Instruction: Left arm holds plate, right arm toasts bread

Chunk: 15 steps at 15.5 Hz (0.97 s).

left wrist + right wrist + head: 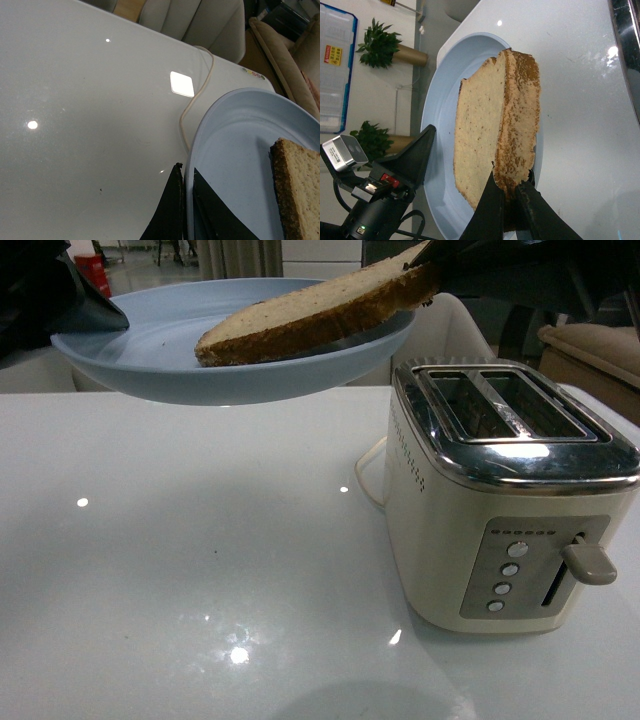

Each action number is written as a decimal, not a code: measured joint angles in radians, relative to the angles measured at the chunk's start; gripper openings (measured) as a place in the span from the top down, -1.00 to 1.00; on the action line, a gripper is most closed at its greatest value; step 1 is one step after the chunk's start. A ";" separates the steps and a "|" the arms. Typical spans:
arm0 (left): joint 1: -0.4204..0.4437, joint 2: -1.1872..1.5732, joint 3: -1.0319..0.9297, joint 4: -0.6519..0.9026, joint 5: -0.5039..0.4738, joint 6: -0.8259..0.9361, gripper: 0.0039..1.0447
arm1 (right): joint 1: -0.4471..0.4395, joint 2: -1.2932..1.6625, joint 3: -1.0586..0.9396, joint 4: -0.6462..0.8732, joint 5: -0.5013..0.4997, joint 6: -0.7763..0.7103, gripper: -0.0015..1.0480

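Observation:
The pale-blue plate [160, 350] hangs above the white table at upper left, my left gripper [95, 310] shut on its left rim. In the left wrist view the left gripper [186, 175] pinches the plate [235, 150] rim between its black fingers. The bread [310, 315] is tilted, its lower end resting on the plate, its upper right end held by my right gripper [432, 265], which is shut on it. The right wrist view shows the right gripper [506, 185] clamped on the crust of the bread [490, 125] over the plate [442, 100].
A cream and chrome toaster [500, 510] stands on the table at right, two empty slots [505, 405] facing up, lever [590, 562] raised. Its cord [197, 95] trails across the white table [180, 570]. Chairs stand behind.

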 joint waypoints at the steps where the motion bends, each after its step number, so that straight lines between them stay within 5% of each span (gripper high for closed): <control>1: 0.000 0.000 0.000 0.000 0.000 0.000 0.95 | 0.000 -0.001 0.004 0.003 0.007 -0.003 0.94; 8: 0.000 0.000 0.000 0.000 0.000 0.000 0.95 | -0.074 -0.126 0.039 -0.043 0.109 -0.154 0.94; 15: 0.000 0.000 0.000 0.001 0.000 0.000 0.95 | -0.205 -0.277 -0.086 -0.029 0.251 -0.466 0.94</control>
